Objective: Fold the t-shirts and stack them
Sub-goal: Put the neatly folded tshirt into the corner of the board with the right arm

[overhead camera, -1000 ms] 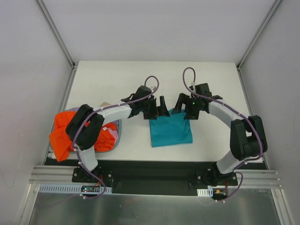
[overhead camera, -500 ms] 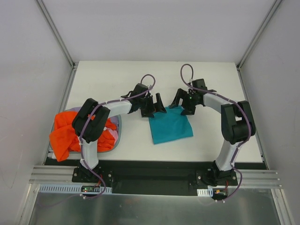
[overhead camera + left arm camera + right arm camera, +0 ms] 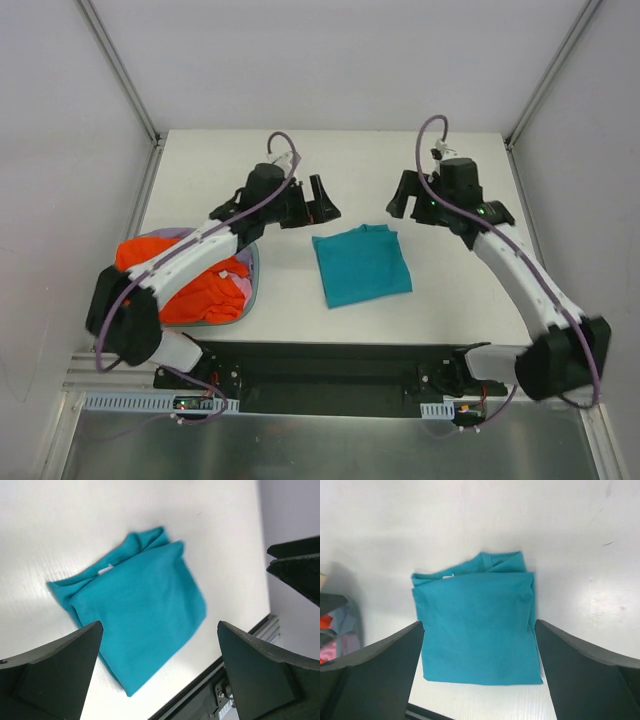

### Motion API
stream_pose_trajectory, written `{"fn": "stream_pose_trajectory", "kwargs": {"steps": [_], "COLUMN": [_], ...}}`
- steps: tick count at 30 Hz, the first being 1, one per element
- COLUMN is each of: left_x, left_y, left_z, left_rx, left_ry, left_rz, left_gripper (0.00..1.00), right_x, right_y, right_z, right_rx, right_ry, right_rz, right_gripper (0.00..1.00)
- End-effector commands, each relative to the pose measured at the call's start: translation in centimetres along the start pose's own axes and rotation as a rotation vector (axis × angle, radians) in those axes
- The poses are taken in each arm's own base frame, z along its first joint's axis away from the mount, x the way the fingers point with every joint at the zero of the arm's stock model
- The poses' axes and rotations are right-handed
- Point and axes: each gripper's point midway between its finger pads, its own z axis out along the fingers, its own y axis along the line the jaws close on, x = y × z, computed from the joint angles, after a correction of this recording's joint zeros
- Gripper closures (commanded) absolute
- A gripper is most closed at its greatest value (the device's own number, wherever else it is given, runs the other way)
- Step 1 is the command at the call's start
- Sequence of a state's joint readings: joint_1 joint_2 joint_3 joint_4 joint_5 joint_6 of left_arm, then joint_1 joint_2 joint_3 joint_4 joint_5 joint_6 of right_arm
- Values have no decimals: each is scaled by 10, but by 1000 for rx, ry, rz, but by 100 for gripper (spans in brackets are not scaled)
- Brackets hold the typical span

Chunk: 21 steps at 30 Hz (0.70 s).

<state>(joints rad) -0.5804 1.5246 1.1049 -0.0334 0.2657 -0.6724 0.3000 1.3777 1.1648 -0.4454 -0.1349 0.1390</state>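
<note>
Left claw (image 3: pixel 322 203) and right claw (image 3: pixel 402 203) both hang with fingers spread apart, holding nothing, off the far corners of the teal t-shirt (image 3: pixel 362 265). It lies folded in a neat rectangle at the middle of the surface (image 3: pixel 460 180). The orange t-shirt (image 3: pixel 195 298) and lavender-pink t-shirt (image 3: pixel 240 285) sit bunched in a grey tub (image 3: pixel 254 272) at near left. Teal looks finished, so the orange one seems next. Pinch a single layer near a shoulder, lift it free of the pink, and spread it flat apart from the teal.
</note>
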Motion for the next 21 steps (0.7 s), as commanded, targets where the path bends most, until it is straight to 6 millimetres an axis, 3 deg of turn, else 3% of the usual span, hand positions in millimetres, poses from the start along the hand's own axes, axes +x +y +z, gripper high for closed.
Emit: {"fn": "stream_pose_trajectory", "kwargs": {"steps": [1, 3, 4, 5, 10, 15, 18, 19, 21], "left_x": [-23, -15, -17, -9, 5, 26, 30, 33, 34], "left_y": [-12, 7, 5, 21, 50, 80, 84, 86, 87], "left_z": [-73, -85, -101, -104, -132, -133, -133, -131, -130], "left_rx": [5, -58, -58, -107, -199, -292, -309, -315, -321], "left_ry": [-199, -231, -275, -280, -352, -328, -307, -288, -277], "left_rz": [105, 101, 105, 97, 70, 44, 53, 55, 59], "left_gripper": [1, 1, 1, 1, 1, 1, 1, 1, 1], "right_x": [-2, 15, 21, 32, 72, 92, 102, 109, 115], "right_y": [-43, -59, -66, -72, -61, -69, -63, -61, -57], "right_z": [-69, -81, -82, -77, -51, -18, -3, 7, 17], "right_rx": [244, 277, 296, 297, 195, 230, 198, 177, 151], "right_ry": [-220, -252, -256, -225, 6, 174, 259, 317, 360], "right_rz": [-32, 17, 36, 15, -41, -31, -13, -6, 7], "right_gripper": [3, 3, 3, 3, 0, 12, 26, 36, 41]}}
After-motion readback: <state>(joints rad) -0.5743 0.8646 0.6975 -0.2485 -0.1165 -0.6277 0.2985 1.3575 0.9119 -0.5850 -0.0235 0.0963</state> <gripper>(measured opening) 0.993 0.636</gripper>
